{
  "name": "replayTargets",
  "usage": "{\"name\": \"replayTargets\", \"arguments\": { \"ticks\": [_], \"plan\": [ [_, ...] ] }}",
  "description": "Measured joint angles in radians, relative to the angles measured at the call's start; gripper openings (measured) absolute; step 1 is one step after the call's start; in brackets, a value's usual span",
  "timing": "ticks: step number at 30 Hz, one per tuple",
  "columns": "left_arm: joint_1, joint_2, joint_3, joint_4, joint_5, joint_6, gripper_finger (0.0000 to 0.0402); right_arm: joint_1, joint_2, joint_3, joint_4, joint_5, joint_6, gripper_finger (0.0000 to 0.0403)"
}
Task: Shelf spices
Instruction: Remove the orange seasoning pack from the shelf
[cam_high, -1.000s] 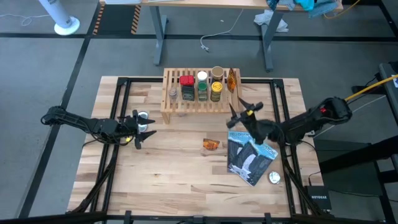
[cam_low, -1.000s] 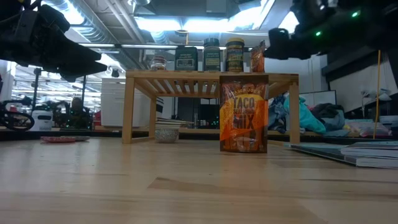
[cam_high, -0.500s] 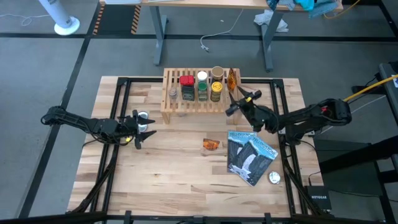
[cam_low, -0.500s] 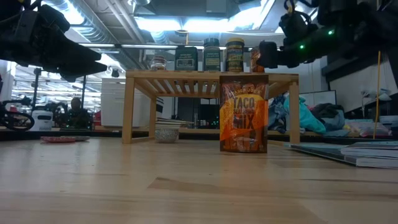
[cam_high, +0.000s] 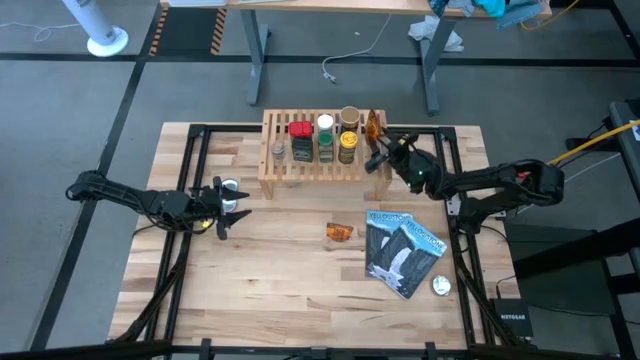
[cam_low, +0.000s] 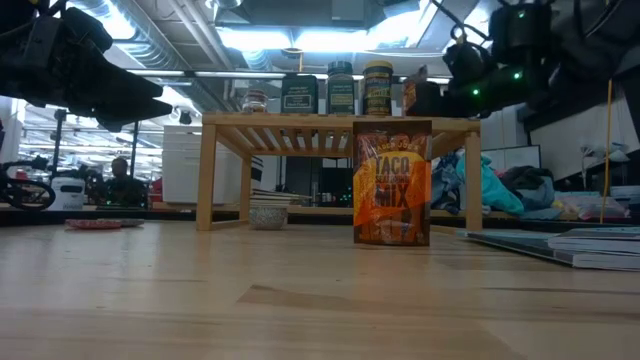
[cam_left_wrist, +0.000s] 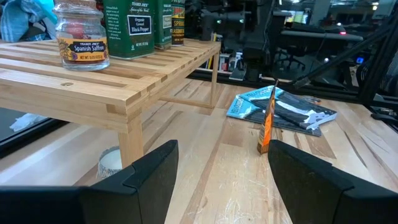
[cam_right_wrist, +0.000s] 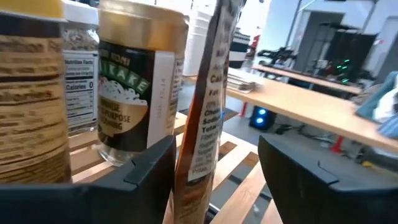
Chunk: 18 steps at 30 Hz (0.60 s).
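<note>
High view — right claw (cam_high: 377, 152) reaches level to the shelf's (cam_high: 312, 168) end, fingers straddling an upright orange packet (cam_high: 373, 127).

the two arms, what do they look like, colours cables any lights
Both arms are dark, nearly black, jointed segments. The left arm ends in a gripper with black fingers and a small yellow mark beside them. The right arm has a red spot near its elbow and a yellow cable at its base; green lights glow on it in the low view. The fingers are broad, matte black.

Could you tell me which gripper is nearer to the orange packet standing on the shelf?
The right. The right gripper is at the shelf's right end, its open fingers straddling the orange packet. The left gripper hovers over the table, left of the shelf.
</note>
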Motion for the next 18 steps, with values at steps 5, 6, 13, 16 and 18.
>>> {"name": "replayTargets", "arguments": {
  "ticks": [5,6,13,16,18],
  "plan": [
    [0.0,0.0,0.0,0.0,0.0,0.0,0.0241,-0.06,0.0,0.0,-0.005,-0.075,0.018,0.0212],
    [0.0,0.0,0.0,0.0,0.0,0.0,0.0241,-0.068,0.0,0.0,-0.004,-0.086,0.018,0.0204],
    [0.0,0.0,0.0,0.0,0.0,0.0,0.0241,-0.077,0.0,0.0,-0.005,-0.104,0.018,0.0129],
    [0.0,0.0,0.0,0.0,0.0,0.0,0.0241,-0.076,0.0,0.0,-0.005,-0.11,0.018,0.0086],
    [0.0,0.0,0.0,0.0,0.0,0.0,0.0241,-0.076,0.0,0.0,-0.002,-0.109,0.018,0.0059]
  ]
}}
